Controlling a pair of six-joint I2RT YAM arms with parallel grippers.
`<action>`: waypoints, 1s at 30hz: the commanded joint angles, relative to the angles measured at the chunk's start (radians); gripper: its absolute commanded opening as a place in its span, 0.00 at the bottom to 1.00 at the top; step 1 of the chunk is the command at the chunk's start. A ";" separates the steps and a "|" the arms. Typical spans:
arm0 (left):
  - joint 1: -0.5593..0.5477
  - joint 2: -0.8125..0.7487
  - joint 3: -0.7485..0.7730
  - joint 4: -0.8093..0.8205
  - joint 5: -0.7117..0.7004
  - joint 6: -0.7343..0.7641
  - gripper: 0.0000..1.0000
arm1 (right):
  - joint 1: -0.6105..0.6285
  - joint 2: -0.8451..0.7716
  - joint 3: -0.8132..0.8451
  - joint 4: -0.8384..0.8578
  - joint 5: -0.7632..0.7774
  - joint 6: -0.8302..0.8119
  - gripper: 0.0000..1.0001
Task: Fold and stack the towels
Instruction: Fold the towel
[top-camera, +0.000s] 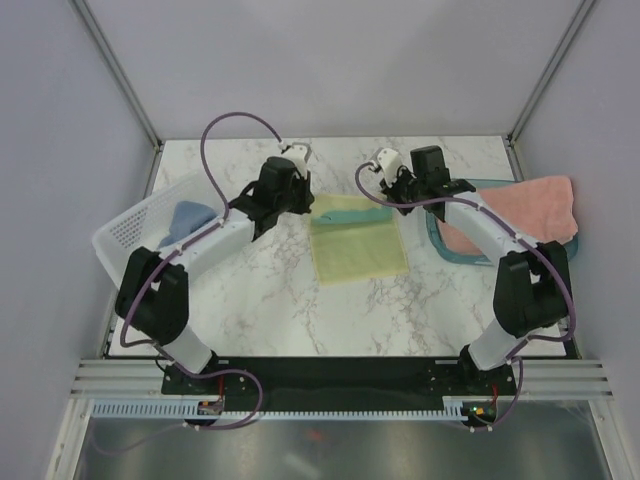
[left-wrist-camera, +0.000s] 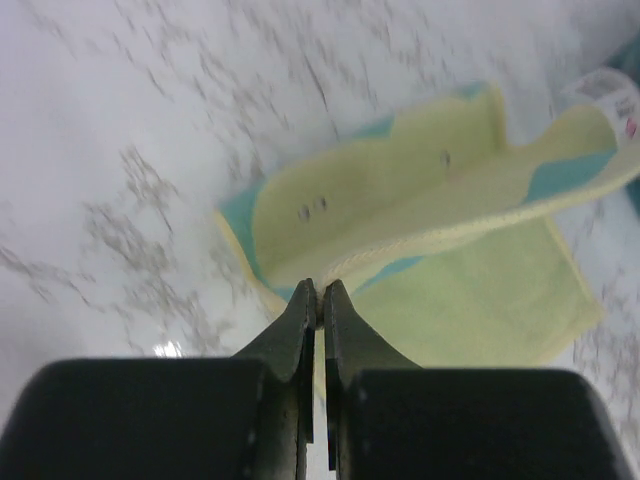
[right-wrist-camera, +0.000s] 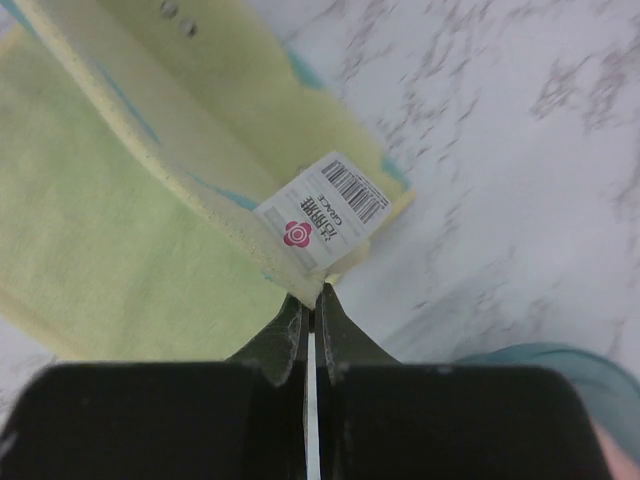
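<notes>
The pale-yellow-and-teal towel (top-camera: 357, 243) lies in the middle of the table, its far part lifted off the marble. My left gripper (top-camera: 303, 196) is shut on its far left corner (left-wrist-camera: 318, 290). My right gripper (top-camera: 397, 197) is shut on its far right corner, beside the white barcode tag (right-wrist-camera: 322, 215). The lifted part sags between the two grippers over the flat part (left-wrist-camera: 480, 300). The salmon-pink towel (top-camera: 535, 208) lies over the teal tray (top-camera: 445, 248) at the right. The small blue-grey towel (top-camera: 187, 219) sits in the white basket (top-camera: 130, 232) at the left.
Grey walls and metal posts close in the table on three sides. The basket hangs over the left table edge. The tray edge shows at the lower right of the right wrist view (right-wrist-camera: 560, 360). Bare marble (top-camera: 300, 310) lies in front of the yellow towel.
</notes>
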 joint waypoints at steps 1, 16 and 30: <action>0.047 0.100 0.258 -0.048 -0.154 0.065 0.02 | -0.007 0.089 0.161 0.113 0.046 -0.013 0.00; 0.117 0.243 0.363 0.019 0.019 0.063 0.02 | -0.013 0.205 0.255 0.182 0.097 -0.228 0.00; 0.033 0.096 -0.019 0.126 0.157 0.000 0.02 | -0.014 0.036 -0.055 0.175 0.071 -0.254 0.00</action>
